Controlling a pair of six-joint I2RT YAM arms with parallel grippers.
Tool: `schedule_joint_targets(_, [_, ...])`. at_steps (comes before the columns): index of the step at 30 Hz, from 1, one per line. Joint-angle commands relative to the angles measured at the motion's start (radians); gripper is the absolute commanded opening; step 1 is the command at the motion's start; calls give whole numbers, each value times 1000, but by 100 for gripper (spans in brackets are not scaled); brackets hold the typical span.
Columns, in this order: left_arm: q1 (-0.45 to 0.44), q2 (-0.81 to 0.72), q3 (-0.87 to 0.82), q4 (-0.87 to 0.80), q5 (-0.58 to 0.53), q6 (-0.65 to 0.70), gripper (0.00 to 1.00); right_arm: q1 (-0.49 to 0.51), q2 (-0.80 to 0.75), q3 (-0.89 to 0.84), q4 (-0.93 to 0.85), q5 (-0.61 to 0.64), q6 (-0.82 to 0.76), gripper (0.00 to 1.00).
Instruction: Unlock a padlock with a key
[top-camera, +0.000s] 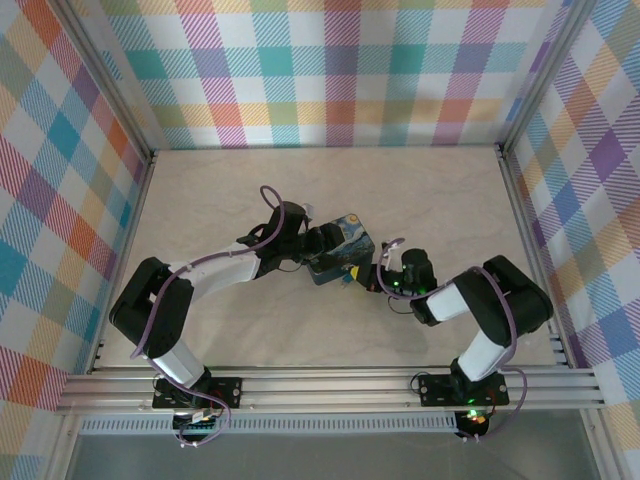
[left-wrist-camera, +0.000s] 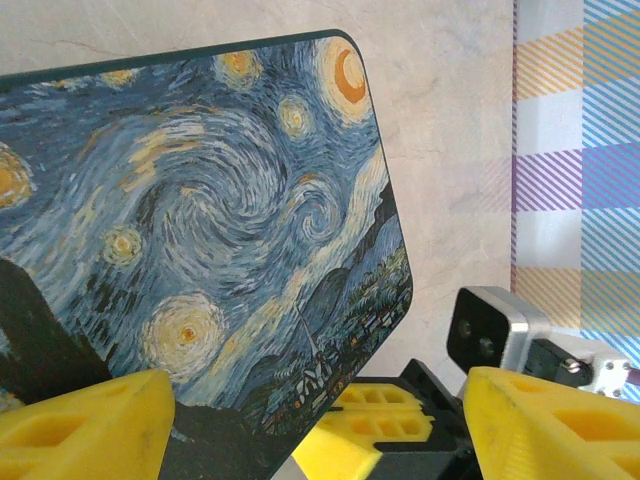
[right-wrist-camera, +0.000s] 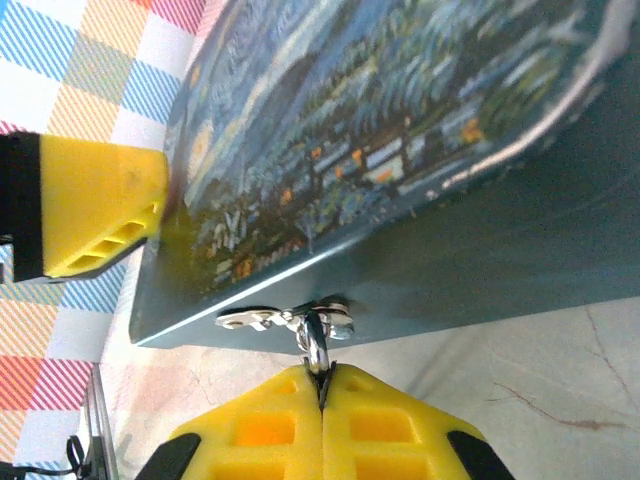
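Marbled table (right-wrist-camera: 560, 380), padlock (right-wrist-camera: 317, 345) at right end effector (right-wrist-camera: 322, 378)

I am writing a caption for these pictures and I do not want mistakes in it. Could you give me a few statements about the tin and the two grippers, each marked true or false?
1. The right gripper is shut, pinching a thin silvery piece at the side wall of the tin. True.
2. The left gripper is shut tight. False: its yellow fingers stand wide apart.
3. The tin's lid is plain red. False: it bears a night sky of blue swirls and yellow stars.
4. The tin sits near the middle of the table, between the two grippers. True.
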Motion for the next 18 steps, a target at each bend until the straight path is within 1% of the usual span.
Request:
schedule_joint_targets(1, [-18, 15, -43, -112, -6, -12, 77, -11, -60, -8, 27, 53, 7, 0])
schedule_joint_targets(8, [-18, -1, -34, -122, -14, -5, 78, -25, -195, -21, -157, 75, -61, 0])
schedule_joint_targets(11, [-12, -12, -19, -137, -17, 4, 79, -25, -290, -21, -284, 93, -107, 0])
schedule_joint_targets(15, [2, -34, 1, -140, -11, 12, 82, -25, -455, -11, -509, 118, -181, 0])
schedule_joint_targets(18, [15, -61, 14, -143, -14, 23, 84, -25, -562, 5, -644, 122, -219, 0])
